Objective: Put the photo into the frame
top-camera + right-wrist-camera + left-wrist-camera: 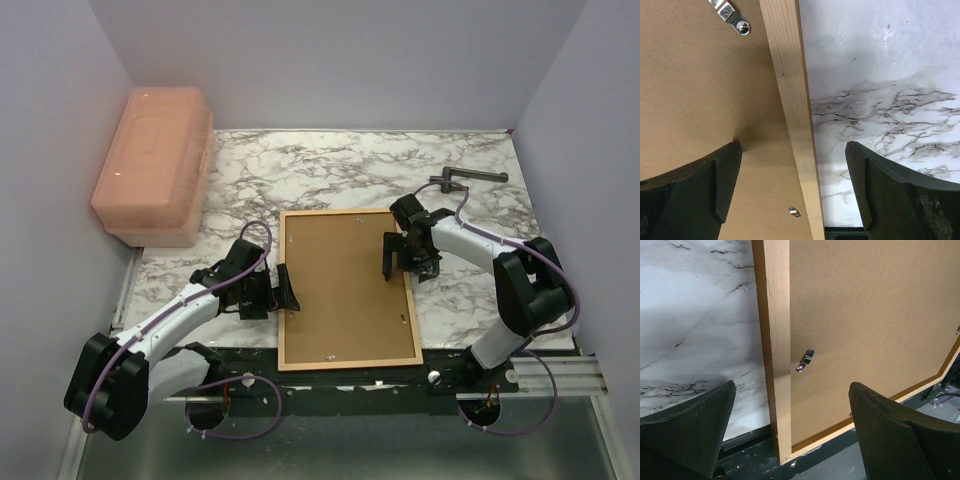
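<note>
The frame (345,362) lies back-up in the middle of the top view, a thin rectangle of pale orange-brown wood with visible grain. It is filled by a flat, matte brown backing board (340,290) of fibrous pressed material. It rests on the surface (460,300), which is glossy white with grey marble veining. At the upper left of that view sits one salmon-pink lidded box (155,165) with rounded corners. At the upper right lies one dark metal tool (470,178), a bar with a short cross-piece.

Only the top view shows the box, the tool and both arms. The left hand (288,290) is at the left rail, and the right hand (405,262) is at the upper part of the right rail.

The wrist views give the close detail. In the left wrist view, the left hand (792,395) has its two black, matte fingers wide apart over the frame (777,340). One finger is over the surface (690,315), the other over the backing board (865,315). One small shiny metal clip (806,360) sits at the board's edge.

In the right wrist view, the right hand (794,150) is likewise spread across the frame (792,100), gripping nothing. One finger is above the backing board (695,75), the other above the surface (880,75). Two metal clips show there, a larger one (730,12) at the top and a tiny one (795,212) near the bottom.
</note>
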